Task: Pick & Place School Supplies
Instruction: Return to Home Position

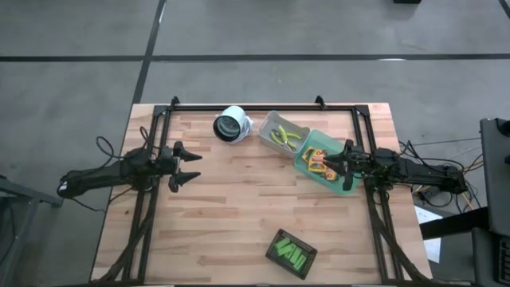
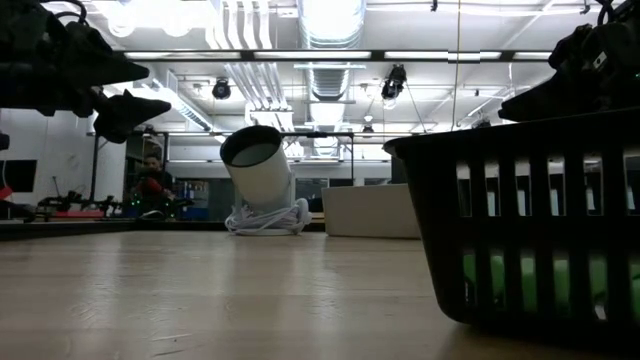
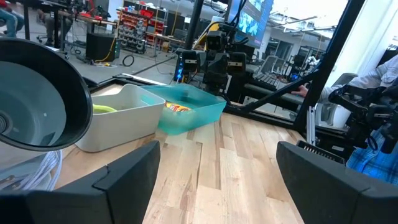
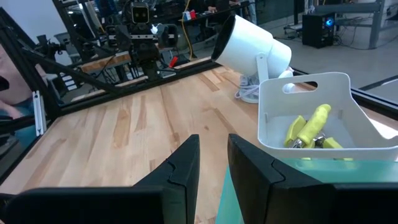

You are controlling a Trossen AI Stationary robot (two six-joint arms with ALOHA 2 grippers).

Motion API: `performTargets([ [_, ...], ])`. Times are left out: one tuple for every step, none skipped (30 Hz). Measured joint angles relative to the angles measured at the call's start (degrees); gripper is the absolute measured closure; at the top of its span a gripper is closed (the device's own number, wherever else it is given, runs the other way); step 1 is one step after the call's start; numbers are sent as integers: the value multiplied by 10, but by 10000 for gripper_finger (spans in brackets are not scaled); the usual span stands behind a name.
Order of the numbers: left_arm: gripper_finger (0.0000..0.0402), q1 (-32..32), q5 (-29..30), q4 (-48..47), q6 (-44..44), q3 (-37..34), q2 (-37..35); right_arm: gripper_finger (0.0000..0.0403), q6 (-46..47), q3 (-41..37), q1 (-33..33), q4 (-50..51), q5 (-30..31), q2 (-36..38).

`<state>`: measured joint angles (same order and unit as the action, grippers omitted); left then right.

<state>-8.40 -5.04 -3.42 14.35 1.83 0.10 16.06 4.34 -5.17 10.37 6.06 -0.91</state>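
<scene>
1. Two yellow-handled scissor-like tools lie in the grey bin; yellow packs, perhaps three, in the green bin; green blocks in the dark tray.
2. Left gripper gapes empty; right gripper, fingers narrowly parted, hovers over the green bin.
3. Wooden table, workshop behind.

Light comes from above: in the low view long ceiling fixtures burn out to pure white and leave the dark basket and the arm silhouettes at the top corners nearly black against them. The desk there carries a soft sheen, and its nearest boards are blurred. The high view is evenly and mildly lit, with only faint shadows beside the arms on the desk. In the left wrist view the close dark fingers are out of focus. In the right wrist view the white lamp is bright, almost glaring.
</scene>
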Motion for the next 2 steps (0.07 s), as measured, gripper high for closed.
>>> performTargets([
  [73,0,0,0,0,0,0,321,0,0,0,0,0,0],
  [74,0,0,0,0,0,0,321,0,0,0,0,0,0],
])
